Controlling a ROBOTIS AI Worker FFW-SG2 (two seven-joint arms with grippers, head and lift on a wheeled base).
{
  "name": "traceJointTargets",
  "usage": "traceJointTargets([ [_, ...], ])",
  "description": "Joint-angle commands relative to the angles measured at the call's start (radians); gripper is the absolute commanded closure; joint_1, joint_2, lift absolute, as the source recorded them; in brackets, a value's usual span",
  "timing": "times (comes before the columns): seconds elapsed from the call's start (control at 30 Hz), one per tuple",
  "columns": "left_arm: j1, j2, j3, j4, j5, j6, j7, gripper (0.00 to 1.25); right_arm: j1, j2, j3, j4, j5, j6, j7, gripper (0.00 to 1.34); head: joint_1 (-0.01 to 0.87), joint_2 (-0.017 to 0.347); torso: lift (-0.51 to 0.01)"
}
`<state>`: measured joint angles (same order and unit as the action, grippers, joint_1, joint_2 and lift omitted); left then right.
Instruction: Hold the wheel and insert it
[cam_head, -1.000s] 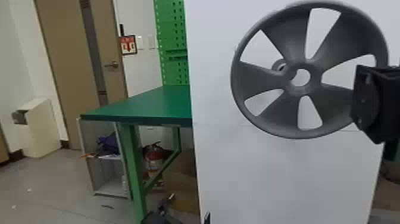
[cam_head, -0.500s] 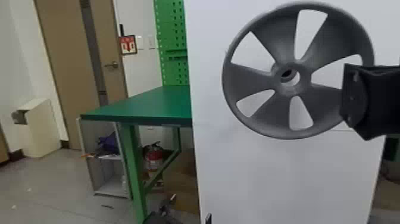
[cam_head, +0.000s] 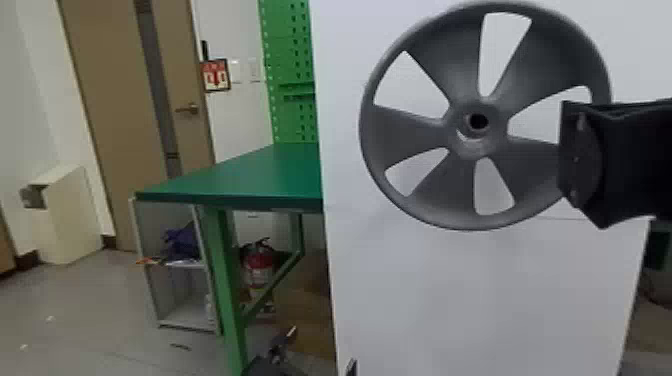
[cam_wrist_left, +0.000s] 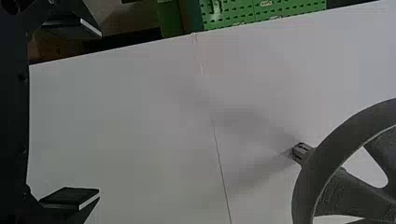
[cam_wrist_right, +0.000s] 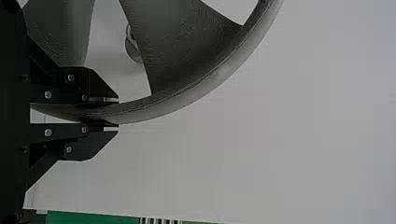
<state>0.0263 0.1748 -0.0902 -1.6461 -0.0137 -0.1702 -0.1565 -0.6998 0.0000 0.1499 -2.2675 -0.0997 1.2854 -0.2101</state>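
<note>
While the right gripper (cam_head: 575, 155) clasps the round, dark-grey, five-spoked wheel (cam_head: 415, 130) near four o'clock, the left gripper (cam_head: 324, 345) has jaws wide apart.

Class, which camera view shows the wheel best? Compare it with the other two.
The head view: the wheel appears nearly whole, with hub and spokes. The left wrist view shows part of its rim and spokes; the right wrist view, a rim stretch gripped by the right gripper.

Grey wheel (cam_head: 412, 131); white panel (cam_head: 475, 295); green tabletop (cam_head: 250, 172); brown door (cam_head: 112, 100); red-and-white sign (cam_head: 216, 75).
</note>
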Motion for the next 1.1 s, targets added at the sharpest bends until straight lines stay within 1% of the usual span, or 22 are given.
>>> traceJointTargets([
  [0.0, 0.0, 0.0, 0.0, 0.002, 0.0, 0.0, 0.0, 0.1, -0.007, 0.001, 0.0, 0.003, 0.003, 0.0, 0.0, 1.22, 0.285, 0.31, -0.485],
  [0.23, 0.0, 0.0, -0.002, 0.002, 0.0, 0.0, 0.0, 0.1, -0.026, 0.001, -0.003, 0.017, 0.006, -0.004, 0.0, 1.22, 0.285, 0.31, -0.485],
  [0.7, 0.001, 0.002, -0.002, 0.002, 0.003, 0.0, 0.0, 0.1, -0.029, 0.001, -0.009, 0.023, 0.017, -0.009, 0.0, 1.22, 0.285, 0.308, -0.485],
  [1.07, 0.001, 0.0, -0.002, 0.002, 0.003, 0.0, 0.0, 0.1, -0.04, 0.001, -0.004, 0.043, 0.021, -0.014, 0.0, 1.22, 0.287, 0.31, -0.485],
])
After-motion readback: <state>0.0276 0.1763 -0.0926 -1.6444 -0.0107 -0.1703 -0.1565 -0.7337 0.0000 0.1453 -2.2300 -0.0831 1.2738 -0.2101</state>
